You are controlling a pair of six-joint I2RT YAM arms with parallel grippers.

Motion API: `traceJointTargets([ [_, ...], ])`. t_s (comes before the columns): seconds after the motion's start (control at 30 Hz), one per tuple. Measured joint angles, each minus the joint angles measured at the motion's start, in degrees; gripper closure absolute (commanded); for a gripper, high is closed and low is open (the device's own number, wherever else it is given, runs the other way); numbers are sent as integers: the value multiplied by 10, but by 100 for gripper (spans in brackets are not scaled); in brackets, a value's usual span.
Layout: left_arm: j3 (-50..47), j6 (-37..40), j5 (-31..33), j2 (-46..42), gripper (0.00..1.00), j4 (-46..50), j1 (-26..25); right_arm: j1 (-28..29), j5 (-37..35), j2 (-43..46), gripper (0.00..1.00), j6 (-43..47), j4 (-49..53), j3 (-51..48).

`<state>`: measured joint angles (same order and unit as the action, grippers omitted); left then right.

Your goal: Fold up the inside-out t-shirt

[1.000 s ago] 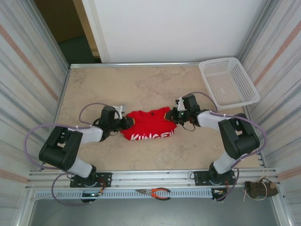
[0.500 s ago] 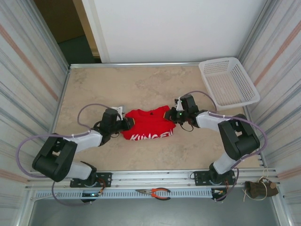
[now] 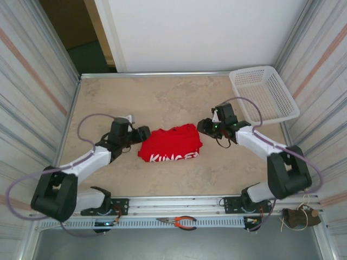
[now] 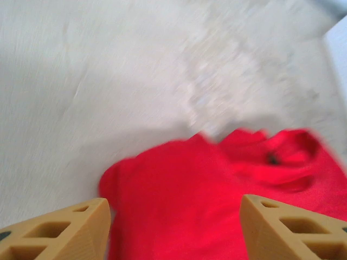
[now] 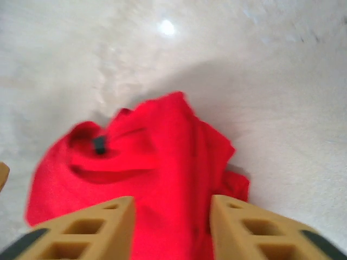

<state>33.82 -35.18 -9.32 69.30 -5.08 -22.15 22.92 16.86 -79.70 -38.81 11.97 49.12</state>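
Locate the inside-out t-shirt (image 3: 171,143) near the middle of the tabletop (image 3: 162,97), lying flat as a compact red bundle, roughly rectangular, between the two arms. Note the white lettering (image 3: 172,157) along its near edge in the top view, legible only in part. Note the neck opening at the far edge, with a small dark tag (image 5: 99,144) inside it in the right wrist view. Expect motion blur in both wrist views.

Find the left pincer (image 3: 142,134) just beside the shirt's left far corner, pointing toward it. In the left wrist view, see its tan fingers (image 4: 59,233) spread wide, with red cloth lying beyond the gap and nothing clamped between them. Cannot tell from the top view whether the fingertips touch the cloth.

Find the right pincer (image 3: 201,126) just beside the shirt's right far corner, pointing toward it from the opposite side. In the right wrist view, see its tan fingers (image 5: 92,233) parted by a narrower gap, with the shirt visible past them and no fold pinched between them.

Further out, find a white slatted basket (image 3: 264,95) at the far right corner of the tabletop, well apart from the shirt. Find red-handled pliers (image 3: 179,221) on the rail at the near edge, between the two arm bases.
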Motion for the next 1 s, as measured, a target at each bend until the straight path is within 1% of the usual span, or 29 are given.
traceJointTargets([
  [0.07, 28, -4, -10, -14, 34, -1, -8, 21, -4, 20, 81, -5, 0, 13],
  [0.17, 41, -23, -23, 2, 33, -35, -33, 54, -2, 9, 88, -21, -24, 17],
  [0.27, 42, -44, -35, 59, 33, -72, -64, 74, 5, -35, 90, -43, -72, 9],
  [0.33, 42, -55, -37, 107, 32, -89, -80, 77, 7, -72, 91, -59, -113, -8],
  [0.4, 37, -59, -34, 143, 32, -99, -85, 73, 7, -101, 92, -75, -154, -35],
  [0.5, 10, -63, -15, 168, 32, -124, -85, 59, 8, -130, 92, -103, -218, -89],
  [0.57, -14, -69, -7, 180, 32, -143, -85, 52, 14, -136, 91, -119, -271, -118],
  [0.63, -34, -72, -4, 186, 32, -181, -85, 51, 16, -136, 89, -133, -312, -137],
  [0.73, -58, -83, 0, 187, 32, -231, -85, 50, 19, -136, 88, -142, -347, -153],
  [0.8, -66, -86, 0, 186, 32, -249, -85, 48, 23, -130, 87, -146, -346, -154],
  [0.87, -66, -86, 0, 178, 31, -245, -85, 48, 25, -115, 86, -145, -329, -153],
  [1.0, -56, -79, 0, 118, 29, -165, -85, 49, 24, -57, 82, -130, -251, -136],
])
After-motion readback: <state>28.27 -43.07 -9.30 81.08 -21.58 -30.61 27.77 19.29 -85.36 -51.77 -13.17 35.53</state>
